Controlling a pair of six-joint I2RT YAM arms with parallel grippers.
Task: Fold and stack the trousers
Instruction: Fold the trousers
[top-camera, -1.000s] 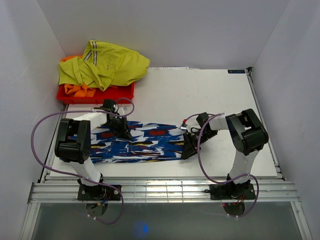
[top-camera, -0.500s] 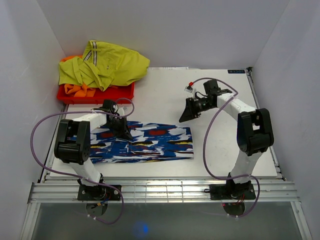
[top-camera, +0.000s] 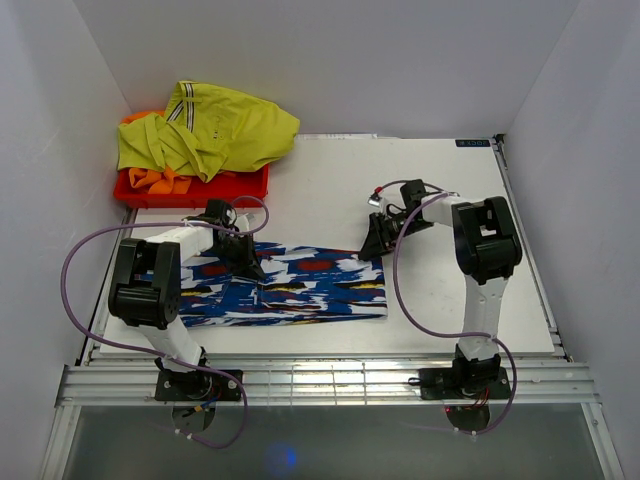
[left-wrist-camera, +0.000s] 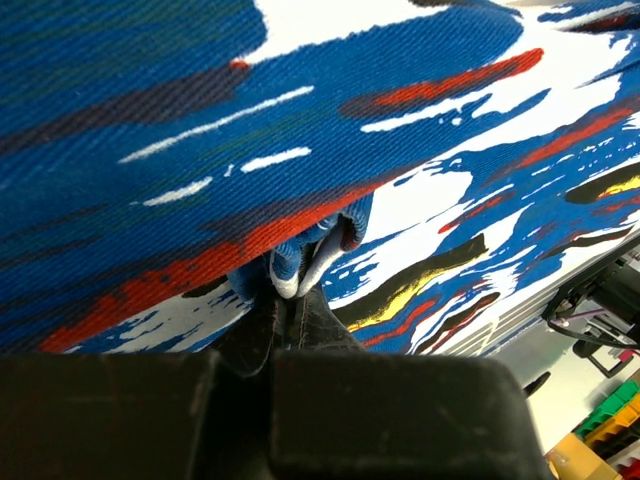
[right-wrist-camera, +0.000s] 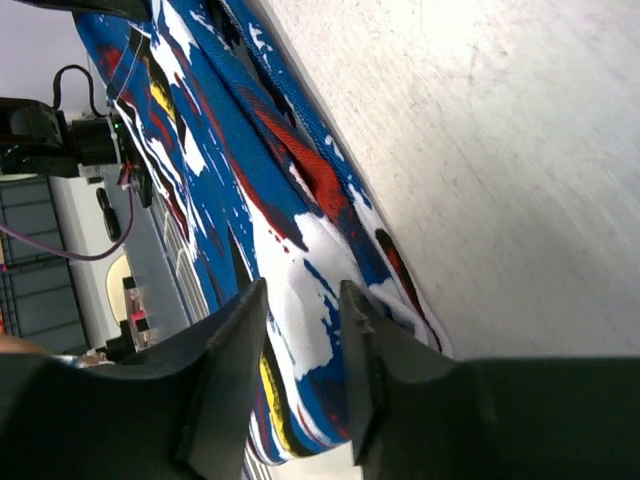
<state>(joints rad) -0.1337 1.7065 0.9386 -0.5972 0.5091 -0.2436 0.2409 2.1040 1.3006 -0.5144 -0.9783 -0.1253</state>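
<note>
The trousers lie flat across the front middle of the table as a long blue strip with white, red, black and yellow blotches. My left gripper is down on their left part and is shut on a pinched fold of the trousers. My right gripper hangs just above the far right end of the trousers. Its fingers are apart with nothing between them.
A red tray at the back left holds a yellow-green garment with dark stripes and an orange garment. White walls close in the left, back and right sides. A metal rail runs along the front edge.
My right gripper let go of the trousers' right end, rose toward the back, then came down to that end's far corner. The right end now lies flat. The left gripper has not moved.
</note>
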